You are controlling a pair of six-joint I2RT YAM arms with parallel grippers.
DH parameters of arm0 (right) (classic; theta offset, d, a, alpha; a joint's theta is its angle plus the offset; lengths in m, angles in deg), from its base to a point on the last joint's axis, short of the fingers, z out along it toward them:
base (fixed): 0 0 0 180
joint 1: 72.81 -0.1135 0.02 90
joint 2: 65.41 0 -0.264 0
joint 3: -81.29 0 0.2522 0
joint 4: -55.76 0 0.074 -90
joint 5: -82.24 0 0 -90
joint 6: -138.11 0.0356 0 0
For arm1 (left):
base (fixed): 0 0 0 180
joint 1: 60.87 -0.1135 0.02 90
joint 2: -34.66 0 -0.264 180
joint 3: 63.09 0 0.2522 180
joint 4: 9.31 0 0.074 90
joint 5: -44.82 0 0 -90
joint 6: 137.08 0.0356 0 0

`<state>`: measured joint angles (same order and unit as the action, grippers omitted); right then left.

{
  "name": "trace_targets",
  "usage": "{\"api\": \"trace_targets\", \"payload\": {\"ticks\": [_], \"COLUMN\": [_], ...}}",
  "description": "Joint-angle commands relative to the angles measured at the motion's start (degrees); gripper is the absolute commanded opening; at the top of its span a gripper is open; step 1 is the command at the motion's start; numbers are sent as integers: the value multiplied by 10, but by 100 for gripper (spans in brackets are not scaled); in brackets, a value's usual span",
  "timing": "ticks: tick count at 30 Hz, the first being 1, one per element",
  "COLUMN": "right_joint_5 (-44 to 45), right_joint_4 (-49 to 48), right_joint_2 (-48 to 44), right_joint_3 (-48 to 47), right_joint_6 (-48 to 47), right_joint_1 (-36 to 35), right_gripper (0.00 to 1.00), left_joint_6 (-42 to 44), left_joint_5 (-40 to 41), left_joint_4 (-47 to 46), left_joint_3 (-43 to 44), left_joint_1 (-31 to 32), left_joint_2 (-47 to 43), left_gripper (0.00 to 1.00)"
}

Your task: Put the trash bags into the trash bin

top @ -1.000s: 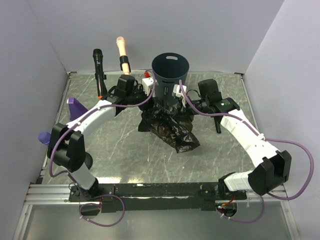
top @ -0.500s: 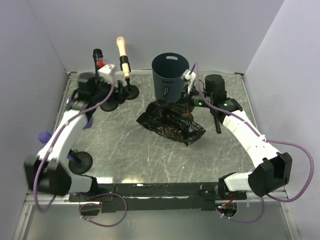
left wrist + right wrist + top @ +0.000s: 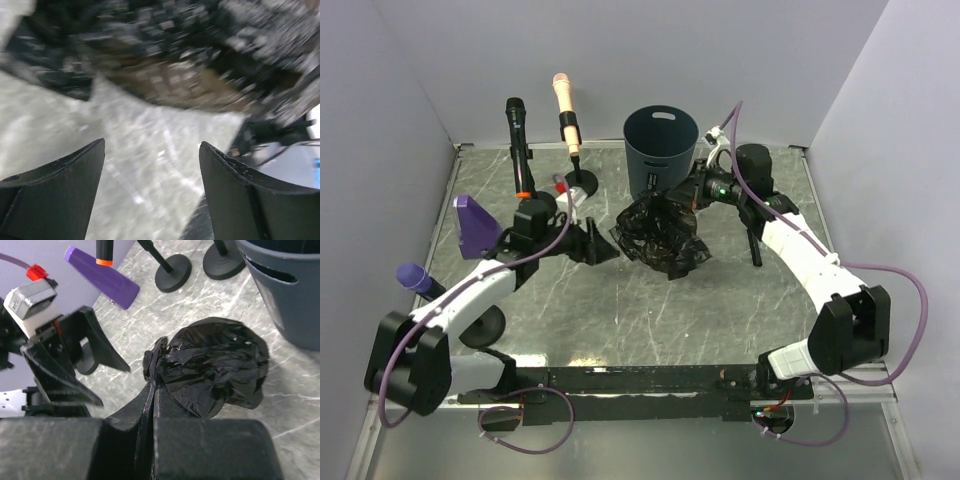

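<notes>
Trash bags (image 3: 215,365), one crumpled black bundle, are pinched in your right gripper (image 3: 152,365), its jaws closed on a fold. Your left gripper (image 3: 152,150) gapes wide and empty just beside them, over the tabletop (image 3: 570,300). Nothing is binned yet. The trash bin (image 3: 655,170) stands just behind, so lifting over its rim and releasing remain.

Left arm stretches low and forward, left hand (image 3: 152,150) spread wide; right arm angles inward, right hand (image 3: 154,381) pinched tight.
</notes>
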<state>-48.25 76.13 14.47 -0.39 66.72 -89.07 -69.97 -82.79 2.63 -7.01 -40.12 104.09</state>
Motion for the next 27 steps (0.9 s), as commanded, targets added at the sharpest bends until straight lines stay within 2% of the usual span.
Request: {"api": "trace_targets", "payload": {"ticks": [1,10,15,16,20,21,22,23,26,27], "right_joint_5": [5,23,32,33,52,59,65,76,93,103], "right_joint_4": [-33,2,2,2,12,17,27,44,92,112], "right_joint_2": [23,41,38,36,32,27,23,12,-18,-31], "right_joint_3": [-30,-58,-49,-45,-28,-27,-26,-24,-18,-13], "right_joint_6": [41,10,5,5,-7,-17,-33,-51,-103,-122], "right_joint_1": [-7,-24,-35,-36,-36,-35,-32,-22,21,34], "right_gripper": [0,0,0,0,0,0,0,0,0,0], "left_joint_6": [-155,-366,-415,-421,-415,-406,-391,-350,-242,-178], "left_joint_5": [4,61,66,60,19,6,-9,-12,0,-1], "left_joint_4": [-151,-351,-409,-423,-445,-435,-416,-363,-183,-133], "left_joint_3": [6,-31,-10,-3,31,38,46,57,80,91], "left_joint_1": [32,58,68,69,68,68,65,54,17,-2], "left_joint_2": [41,187,254,268,294,293,288,267,212,190], "left_gripper": [82,83,79,75,42,32,17,5,2,2]}}
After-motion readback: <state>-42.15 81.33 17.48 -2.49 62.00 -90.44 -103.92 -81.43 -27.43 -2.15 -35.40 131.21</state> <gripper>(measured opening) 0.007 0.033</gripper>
